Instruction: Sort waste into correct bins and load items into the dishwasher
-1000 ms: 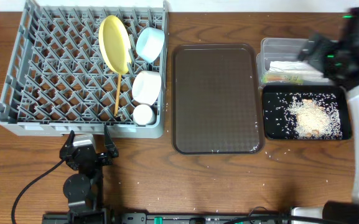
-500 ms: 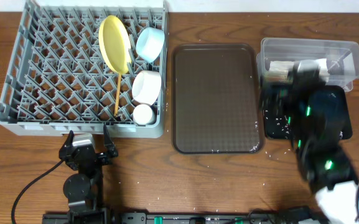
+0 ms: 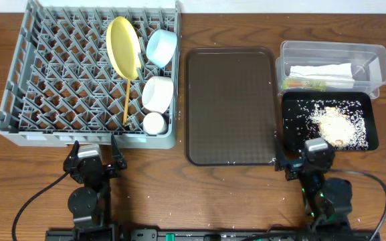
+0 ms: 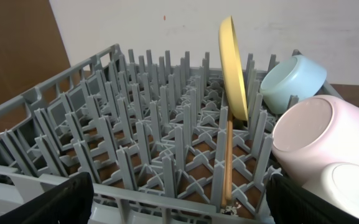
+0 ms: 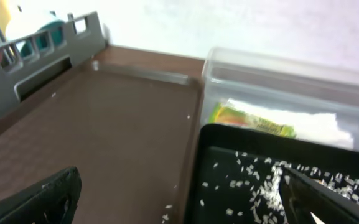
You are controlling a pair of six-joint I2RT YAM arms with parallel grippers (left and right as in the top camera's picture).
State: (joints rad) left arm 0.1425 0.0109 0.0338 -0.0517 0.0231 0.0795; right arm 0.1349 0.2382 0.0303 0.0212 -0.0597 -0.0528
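Note:
The grey dishwasher rack (image 3: pixel 45 67) holds the yellow plate (image 3: pixel 124 47) on edge, the light-blue bowl (image 3: pixel 161 47), the white bowl (image 3: pixel 158 94), the small cup (image 3: pixel 154 123) and the chopsticks (image 3: pixel 126 100). The clear tub (image 3: pixel 333 50) contains the white napkin (image 3: pixel 323 71) and the green-and-orange wrapper (image 3: pixel 304 84). Rice (image 3: pixel 333 124) lies in the black tray (image 3: pixel 293 137). My left gripper (image 3: pixel 94 156) stands open and empty just in front of the rack (image 4: pixel 104 124). My right gripper (image 3: pixel 306 161) is open and empty at the black tray's (image 5: pixel 229 162) near edge.
The brown serving tray (image 3: pixel 229 107) lies between the rack and the two bins, with a few rice grains along its near rim. More stray grains dot the wooden table by the front edge. Both arms sit low at the table's front.
My right arm has swung from above the bins at the far right down to the table's front edge. The left arm and all objects stayed put.

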